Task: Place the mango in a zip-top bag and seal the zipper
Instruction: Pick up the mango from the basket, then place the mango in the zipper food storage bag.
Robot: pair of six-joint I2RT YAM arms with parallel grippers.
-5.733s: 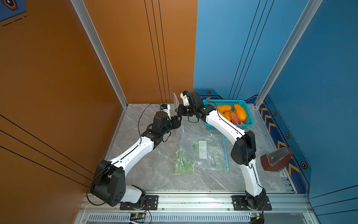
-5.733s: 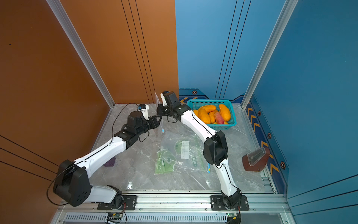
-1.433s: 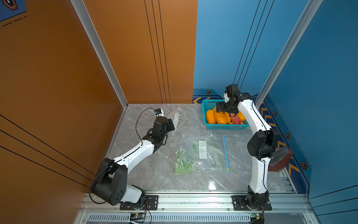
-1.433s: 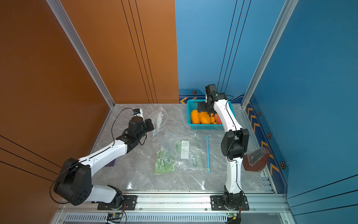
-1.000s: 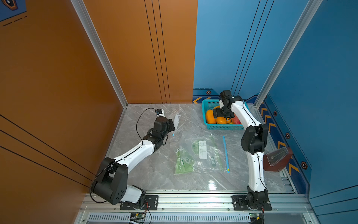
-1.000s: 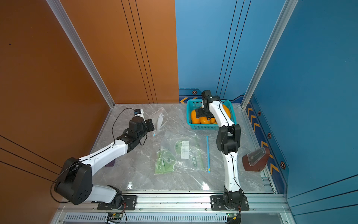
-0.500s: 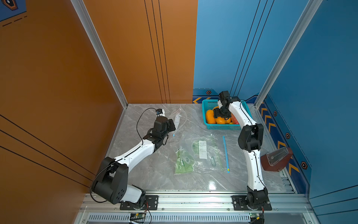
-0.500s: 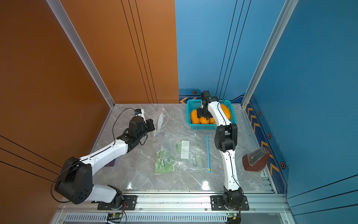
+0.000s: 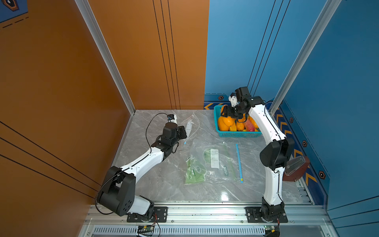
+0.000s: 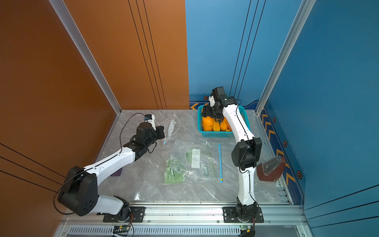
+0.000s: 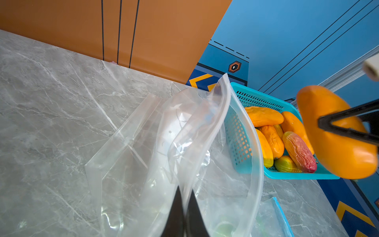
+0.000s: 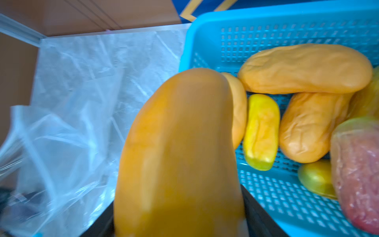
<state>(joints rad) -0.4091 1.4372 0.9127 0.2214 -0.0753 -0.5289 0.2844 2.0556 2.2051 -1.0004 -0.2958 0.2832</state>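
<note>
Mango clamped between right fingers, seemingly aloft.

grey marble tabletop, seen in both top views: teal basket sits at its upper right corner, and a brown block with a clear piece on top is at the right edge. mid-frame lies a flat pile of clear zip bags, with a crumpled green printed packet on its lower left and a blue zipper strip along its right. a clear bag rises left of the basket, and a small purple patch shows at the left edge.
</note>
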